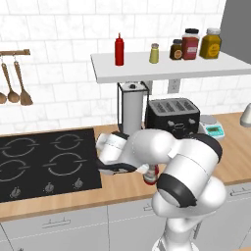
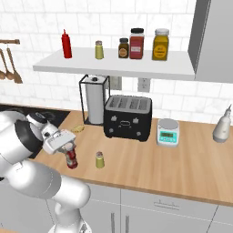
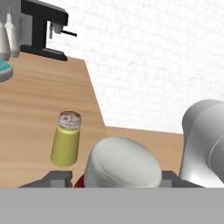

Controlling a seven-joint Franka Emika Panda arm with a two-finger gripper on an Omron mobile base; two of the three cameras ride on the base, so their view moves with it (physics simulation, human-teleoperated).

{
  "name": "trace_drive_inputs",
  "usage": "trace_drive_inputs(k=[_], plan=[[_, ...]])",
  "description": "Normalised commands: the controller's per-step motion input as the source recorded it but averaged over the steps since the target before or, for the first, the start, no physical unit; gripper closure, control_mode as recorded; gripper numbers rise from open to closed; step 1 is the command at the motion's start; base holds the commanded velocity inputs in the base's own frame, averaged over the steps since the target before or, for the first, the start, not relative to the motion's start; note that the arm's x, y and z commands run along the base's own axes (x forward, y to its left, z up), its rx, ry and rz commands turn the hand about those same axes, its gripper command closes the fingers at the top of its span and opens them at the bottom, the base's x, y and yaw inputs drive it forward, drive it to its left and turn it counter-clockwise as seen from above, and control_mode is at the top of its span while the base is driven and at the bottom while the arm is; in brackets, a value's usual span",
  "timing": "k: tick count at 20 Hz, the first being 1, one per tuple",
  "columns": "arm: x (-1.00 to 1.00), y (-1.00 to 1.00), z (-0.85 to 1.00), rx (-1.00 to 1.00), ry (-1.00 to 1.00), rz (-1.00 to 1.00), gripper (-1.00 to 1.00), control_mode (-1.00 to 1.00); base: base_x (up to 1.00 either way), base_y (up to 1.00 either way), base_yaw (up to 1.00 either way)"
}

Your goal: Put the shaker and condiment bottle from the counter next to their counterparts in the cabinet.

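Fingers sit at either side of the condiment bottle, just under its white cap, and whether they actually pinch it cannot be told; the bottle stands upright on the wooden bench near the front edge. In the right base view the gripper reaches in from the left at the bottle's top. Just beside the bottle, to its right in that view and not touching it, stands the shaker, upright with its grey cap up; the hand view shows it left of the white cap. Behind them on the bench are a black toaster, a paper towel roll in a black holder and a small scale. Up on the white cabinet stand the counterparts, a slim red squeeze bottle and an olive shaker, near each other, with three jars further right
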Motion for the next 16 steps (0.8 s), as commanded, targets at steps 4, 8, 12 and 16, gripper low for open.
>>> trace_drive_inputs(k=[4, 8, 12, 16], plan=[[0.0, 0.06, 0.49, -0.02, 0.0, 0.0, 1.0, -1.0, 0.0, 0.0, 0.0], [0.0, 0.25, 0.78, -0.04, 0.0, 0.06, 1.0, -1.0, 0.0, 0.0, 0.0], [0.0, 0.34, 0.85, -0.04, 0.0, 0.14, 1.0, -1.0, 0.0, 0.0, 0.0], [0.0, 0.35, 0.8, -0.03, 0.0, 0.2, 1.0, -1.0, 0.0, 0.0, 0.0]])
